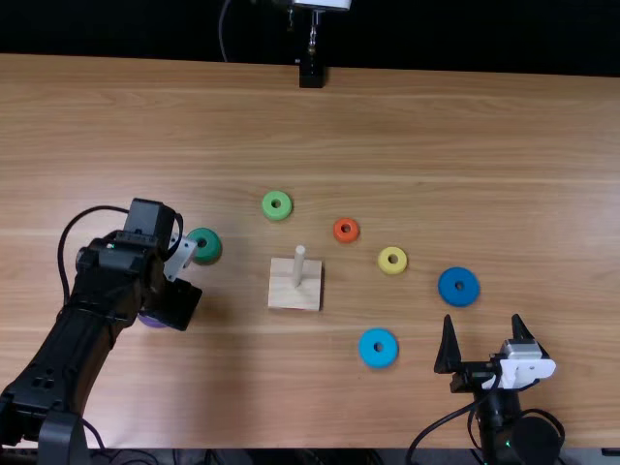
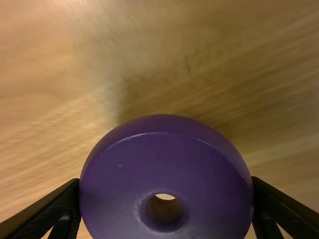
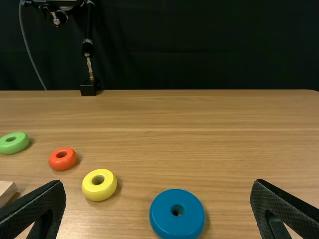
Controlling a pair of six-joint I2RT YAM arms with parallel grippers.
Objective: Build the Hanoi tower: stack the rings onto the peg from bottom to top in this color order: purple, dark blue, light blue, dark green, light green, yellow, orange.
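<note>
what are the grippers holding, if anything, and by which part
The left gripper holds the smooth purple ring by opposite sides of its outer rim; the open right gripper holds nothing.

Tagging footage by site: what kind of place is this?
Probably a robotics lab or test bench: an arm gripping a purple ring, a wooden table, and a dark curtain behind.

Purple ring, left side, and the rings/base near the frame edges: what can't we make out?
- Purple ring: top view, mostly covered by the left arm; left wrist view, cut by the bottom edge.
- Dark blue ring: right wrist view, cut by the bottom edge.
- Peg base: right wrist view, cut by the left edge.
</note>
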